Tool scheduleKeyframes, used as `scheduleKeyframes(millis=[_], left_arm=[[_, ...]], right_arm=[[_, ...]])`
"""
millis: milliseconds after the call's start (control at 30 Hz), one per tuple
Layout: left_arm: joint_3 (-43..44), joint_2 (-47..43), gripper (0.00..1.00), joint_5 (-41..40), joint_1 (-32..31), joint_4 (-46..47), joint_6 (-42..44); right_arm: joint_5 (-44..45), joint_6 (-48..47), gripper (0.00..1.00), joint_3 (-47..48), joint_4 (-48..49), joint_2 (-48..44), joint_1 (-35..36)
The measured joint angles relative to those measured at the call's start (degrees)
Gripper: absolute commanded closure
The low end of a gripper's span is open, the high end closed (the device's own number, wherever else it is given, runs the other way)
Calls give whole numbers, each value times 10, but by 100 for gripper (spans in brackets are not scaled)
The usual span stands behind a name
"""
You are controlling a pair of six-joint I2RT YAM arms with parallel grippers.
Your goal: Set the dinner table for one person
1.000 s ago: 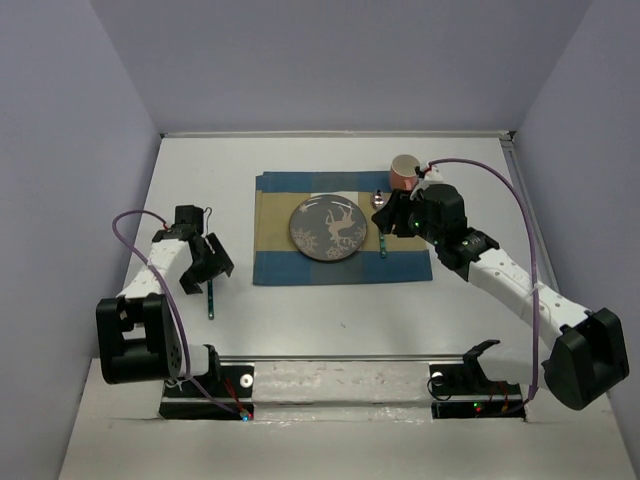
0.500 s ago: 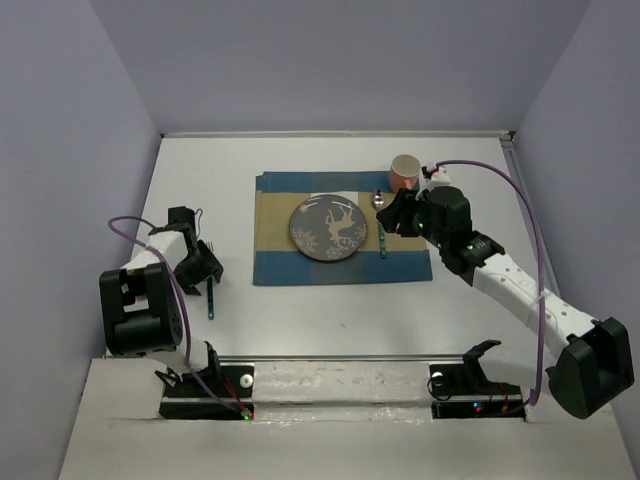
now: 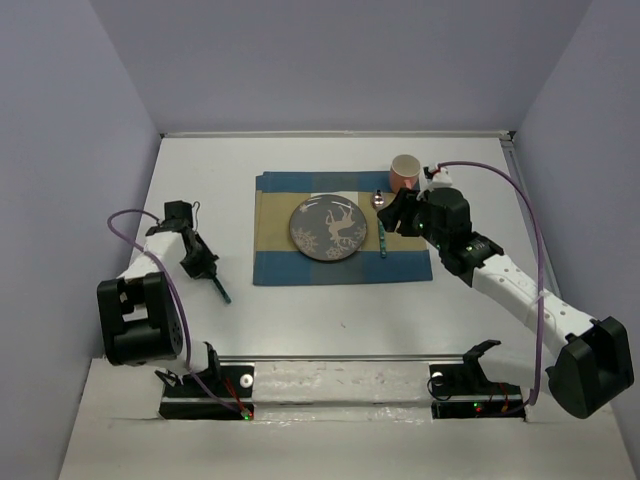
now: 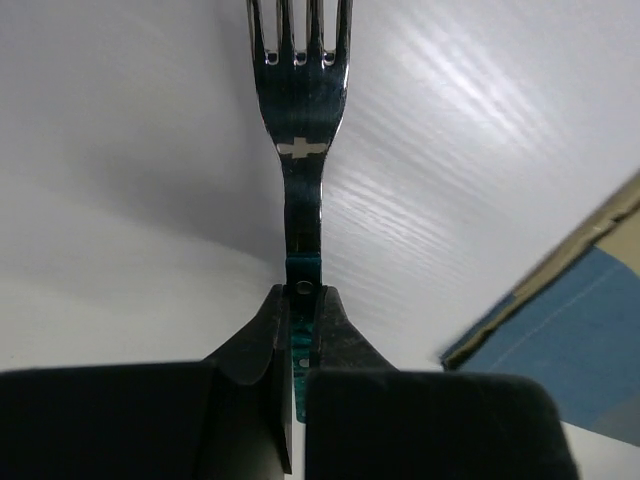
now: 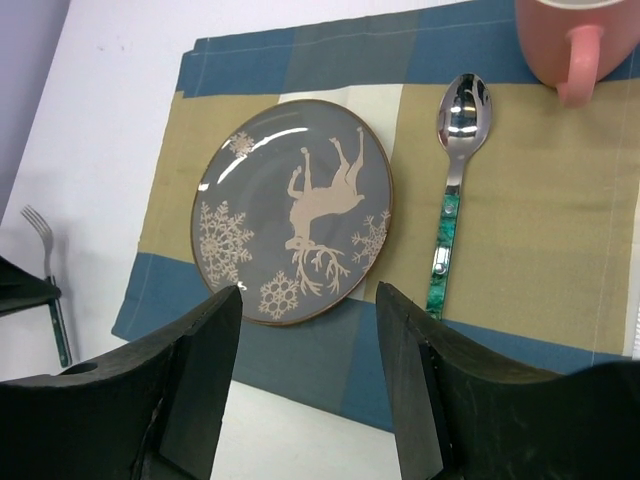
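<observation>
Here, pinching the green handle of a fork (image 4: 300, 150) with the left hand (image 4: 300, 300), tines aimed far-left, handle end near-right. Low over the surface (image 3: 200, 170), left of the checked mat (image 3: 275, 215). Matte, plain white, lying broadest left to right, walled on three sides, open room near and left. Holding the right hand (image 5: 305, 292) spread above plate (image 5: 250, 190) and spoon (image 5: 450, 220).

There is one white dinner table (image 3: 330, 320) and one checked placemat (image 3: 275, 262). One grey reindeer plate (image 5: 295, 212) is counted, with one green-handled spoon (image 5: 450, 200) at its three o'clock, one pink mug (image 5: 575, 35) at two o'clock and one green-handled fork (image 4: 301, 190) at eight o'clock.
</observation>
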Motion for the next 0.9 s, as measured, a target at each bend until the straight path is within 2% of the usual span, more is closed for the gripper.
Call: scheduleKeyframes(millis=[100, 167, 333, 433, 600, 733, 900], left_arm=[[37, -38, 100, 22, -10, 0, 10], [71, -72, 100, 28, -38, 20, 13], [177, -86, 100, 7, -173, 63, 17], [232, -36, 100, -18, -243, 68, 24], [286, 97, 100, -61, -309, 72, 36], [287, 173, 100, -72, -320, 70, 44], [287, 210, 100, -93, -318, 69, 57]], right_arm=[[4, 0, 37, -5, 11, 0, 0], [12, 2, 37, -15, 19, -1, 0], [37, 9, 37, -38, 31, -9, 0], [51, 11, 37, -45, 38, -15, 0], [82, 13, 37, -56, 49, -27, 0], [98, 15, 37, -60, 59, -28, 0], [101, 15, 37, -60, 66, -21, 0]])
